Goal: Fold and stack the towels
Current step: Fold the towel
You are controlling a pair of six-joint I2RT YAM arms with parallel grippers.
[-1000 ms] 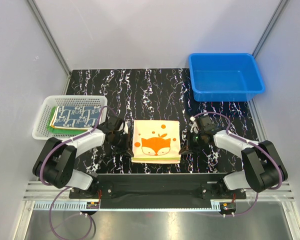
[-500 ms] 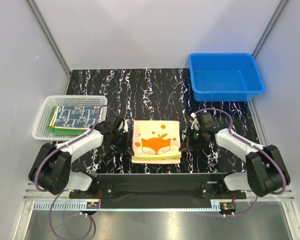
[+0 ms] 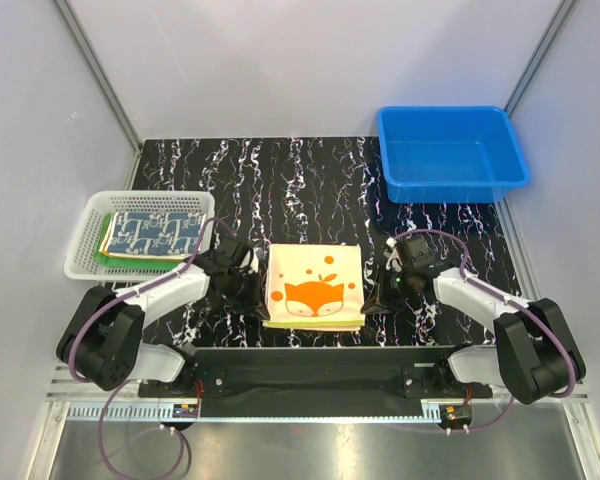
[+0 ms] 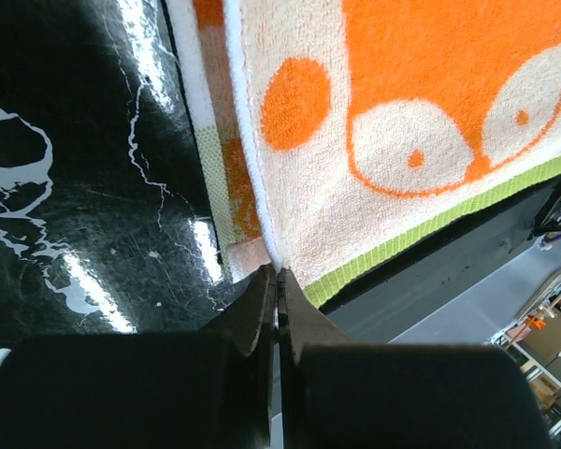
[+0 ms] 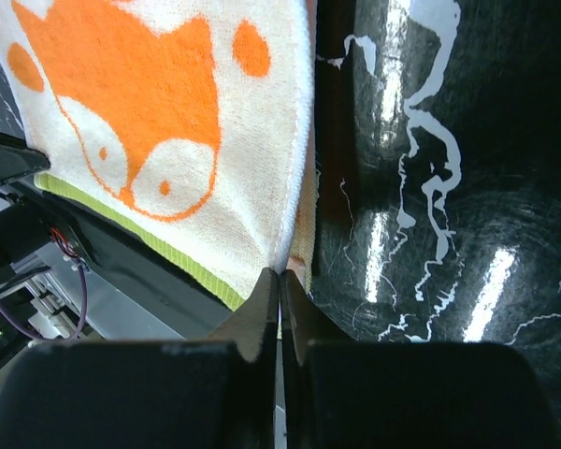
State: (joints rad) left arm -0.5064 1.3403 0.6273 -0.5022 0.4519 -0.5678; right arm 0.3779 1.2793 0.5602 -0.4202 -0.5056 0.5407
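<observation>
The white towel with the orange fox face (image 3: 315,290) lies folded near the table's front edge, between both arms. My left gripper (image 3: 257,301) is shut on the top layer's left edge near its front corner; in the left wrist view the gripper (image 4: 277,272) pinches the white hem of the fox towel (image 4: 393,122). My right gripper (image 3: 372,298) is shut on the right edge; in the right wrist view the gripper (image 5: 280,273) pinches the fox towel (image 5: 196,140). A navy-and-white patterned towel (image 3: 155,231) lies on top of a stack with a green towel (image 3: 120,257) showing underneath.
The stack sits in a white basket (image 3: 80,262) at the left. A blue bin (image 3: 450,180) stands at the back right. The table is black marble (image 3: 310,190) with a black rail along its front edge.
Both grippers have moved toward the table's front edge along the fox towel's sides, and the towel's top layer has shifted slightly nearer with them.
</observation>
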